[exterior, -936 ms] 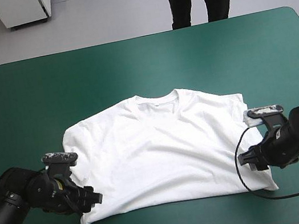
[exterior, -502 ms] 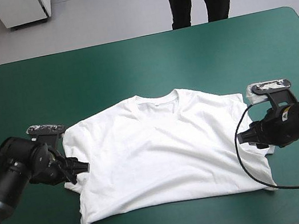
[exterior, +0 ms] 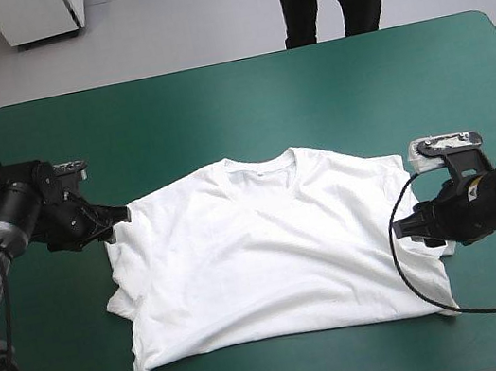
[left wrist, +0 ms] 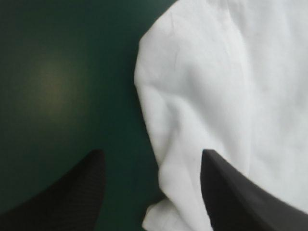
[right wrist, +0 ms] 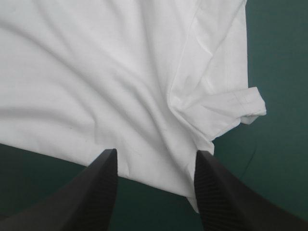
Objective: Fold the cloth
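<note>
Black fin-shaped fingers (left wrist: 62, 197) of the left gripper (left wrist: 151, 154) stood wide apart and held nothing. One hung over the bare teal-green cover and the other over the rumpled left edge of the white short-sleeved cloth T-shirt (exterior: 269, 249), so the cloth's border ran between them. Whether either finger touched the cloth could not be told. The right gripper (right wrist: 155, 152) also had its black fingers (right wrist: 231, 202) well spread and empty. The T-shirt's hem near its right corner lay between them, and a tucked sleeve end showed just ahead and to one side. The T-shirt lay spread flat near the middle of the wide teal-green-covered counter (exterior: 215, 105), with its collar toward the far edge and its hem toward the near one. In the high view the left gripper sat at the garment's left shoulder corner, and the right gripper sat beside its right edge, nearer the hem.
</note>
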You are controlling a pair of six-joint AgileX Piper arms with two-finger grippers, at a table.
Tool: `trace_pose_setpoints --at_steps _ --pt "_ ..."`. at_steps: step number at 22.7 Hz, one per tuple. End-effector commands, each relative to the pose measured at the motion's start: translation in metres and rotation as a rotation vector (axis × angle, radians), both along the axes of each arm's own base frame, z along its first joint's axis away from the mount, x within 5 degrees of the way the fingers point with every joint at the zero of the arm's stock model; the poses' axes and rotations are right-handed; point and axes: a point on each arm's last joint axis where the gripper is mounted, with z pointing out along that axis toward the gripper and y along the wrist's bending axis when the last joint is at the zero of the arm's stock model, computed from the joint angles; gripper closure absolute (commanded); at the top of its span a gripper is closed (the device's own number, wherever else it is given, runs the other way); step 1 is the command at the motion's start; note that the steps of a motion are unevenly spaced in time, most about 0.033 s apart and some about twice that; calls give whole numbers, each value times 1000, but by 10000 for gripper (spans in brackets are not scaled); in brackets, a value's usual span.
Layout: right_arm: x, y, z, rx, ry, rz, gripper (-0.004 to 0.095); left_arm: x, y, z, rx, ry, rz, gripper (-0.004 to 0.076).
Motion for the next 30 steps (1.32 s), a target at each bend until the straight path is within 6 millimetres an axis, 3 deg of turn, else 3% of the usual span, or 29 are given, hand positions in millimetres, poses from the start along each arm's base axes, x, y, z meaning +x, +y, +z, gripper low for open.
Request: trace_pose_setpoints --at_steps 1,2,8,13,17,19,21,25,30 --pt "-4 0 12 21 -41 -4 449 16 -1 3 -16 -34 5 300" --pt "-4 0 12 21 -41 -4 450 24 -1 -9 -14 0 5 302" --pt "-4 0 12 23 -40 -7 449 40 -2 -37 -13 41 14 321" --pt "-4 0 12 26 -38 -13 518 48 15 -53 -24 68 82 351" --pt "-4 0 12 24 -38 -15 533 52 13 -61 -62 76 60 475" --pt "-4 0 12 24 -38 -15 533 52 13 -64 -60 93 56 624" --pt "-4 0 12 24 -38 -15 533 51 14 -65 -56 104 54 736" --pt "-4 0 12 24 -38 -15 534 47 13 -60 -56 126 50 746" --pt "-4 0 12 27 -37 -17 534 39 11 -35 -59 54 45 746"
